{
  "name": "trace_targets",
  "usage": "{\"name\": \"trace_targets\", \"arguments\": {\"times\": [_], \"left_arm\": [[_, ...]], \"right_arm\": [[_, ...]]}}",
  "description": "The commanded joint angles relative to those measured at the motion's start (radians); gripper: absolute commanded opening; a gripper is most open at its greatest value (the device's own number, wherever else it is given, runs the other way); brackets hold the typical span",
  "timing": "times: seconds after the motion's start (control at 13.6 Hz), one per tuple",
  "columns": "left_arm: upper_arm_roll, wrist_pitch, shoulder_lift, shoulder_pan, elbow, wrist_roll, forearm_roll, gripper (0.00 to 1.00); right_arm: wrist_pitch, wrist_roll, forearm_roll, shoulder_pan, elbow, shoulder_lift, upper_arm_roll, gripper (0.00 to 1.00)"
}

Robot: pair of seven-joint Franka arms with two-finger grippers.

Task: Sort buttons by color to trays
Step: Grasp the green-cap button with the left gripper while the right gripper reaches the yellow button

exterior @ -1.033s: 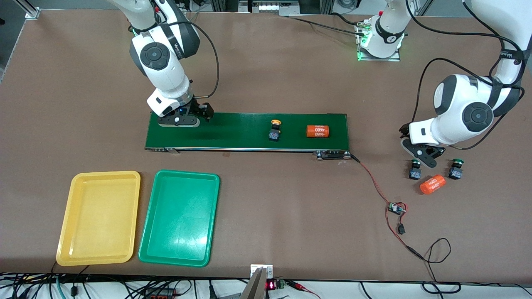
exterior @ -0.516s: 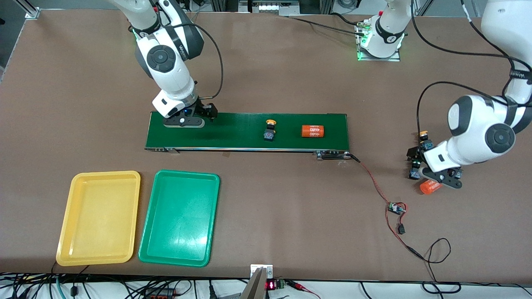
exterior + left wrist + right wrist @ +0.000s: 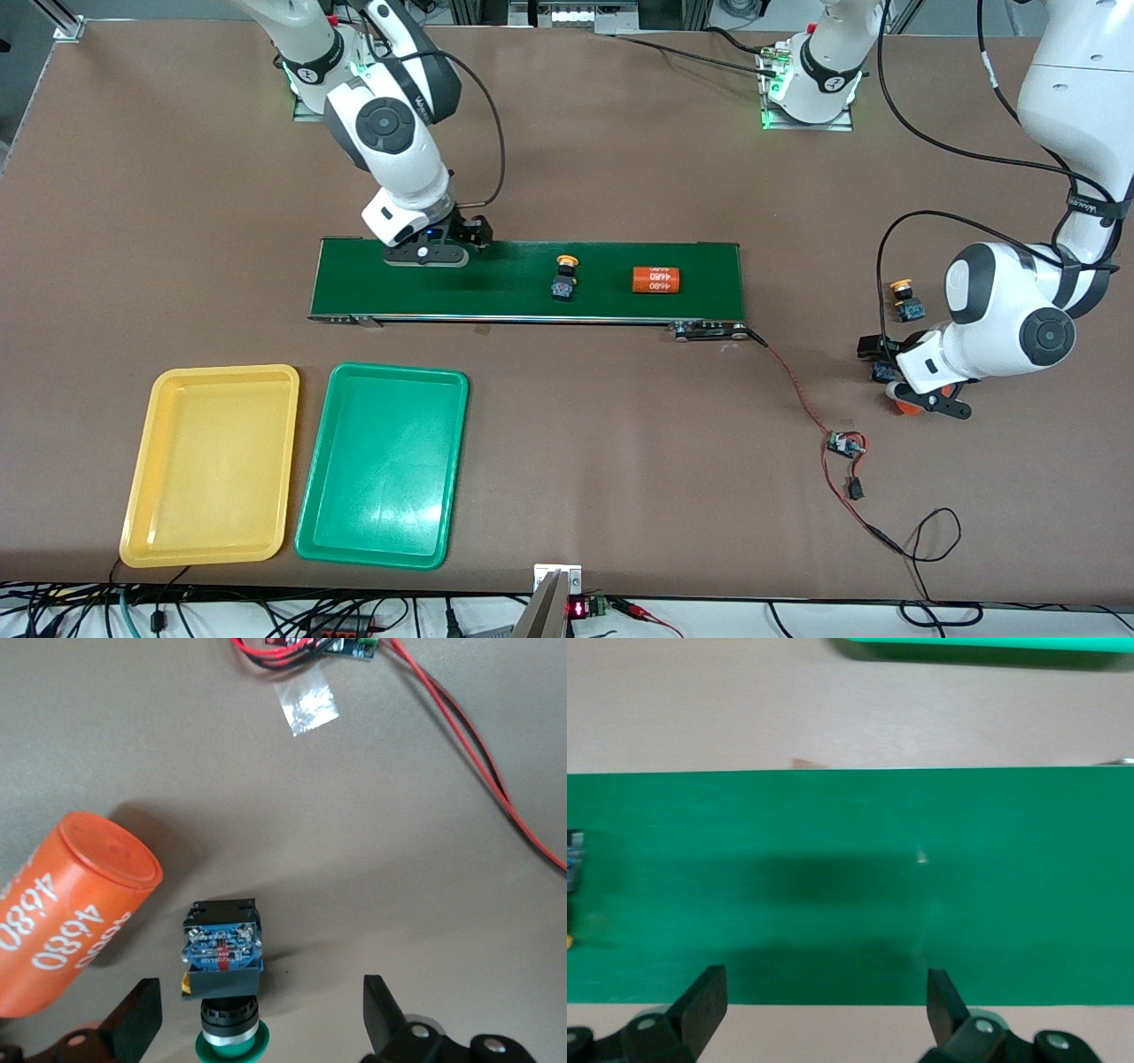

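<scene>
A green button (image 3: 223,979) beside an orange cylinder (image 3: 66,912) is being straddled by the wide-open left gripper (image 3: 261,1019) for pickup, while the empty, spread right gripper (image 3: 425,255) is being held over the belt (image 3: 523,301) for the yellow button (image 3: 563,276).

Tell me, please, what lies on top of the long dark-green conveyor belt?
On the long dark-green conveyor belt lie a yellow-capped push-button switch and an orange cylinder with white print. The open right gripper hovers over one end and covers a small patch there.
</scene>
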Motion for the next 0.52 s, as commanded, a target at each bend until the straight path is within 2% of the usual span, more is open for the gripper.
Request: {"name": "trace_targets", "arguments": {"times": [0.0,0.15,0.37,0.44], "left_arm": [[0.004,-0.013,0.018,-0.003,0.025,-0.009,-0.013,1.0],[0.004,-0.011,0.033,-0.003,0.024,-0.007,-0.013,1.0],[0.005,0.013,0.05,-0.002,0.018,-0.004,-0.008,1.0],[0.01,0.022,0.05,-0.002,0.013,-0.003,-0.007,0.96]], "right_arm": [[-0.003,0.07,0.003,0.033,0.087,0.061,0.004,1.0],[-0.003,0.136,-0.009,0.067,0.152,0.11,0.004,1.0],[-0.005,0.159,-0.005,0.092,0.189,0.144,0.004,1.0],[-0.003,0.209,-0.014,0.096,0.197,0.152,0.004,1.0]]}}
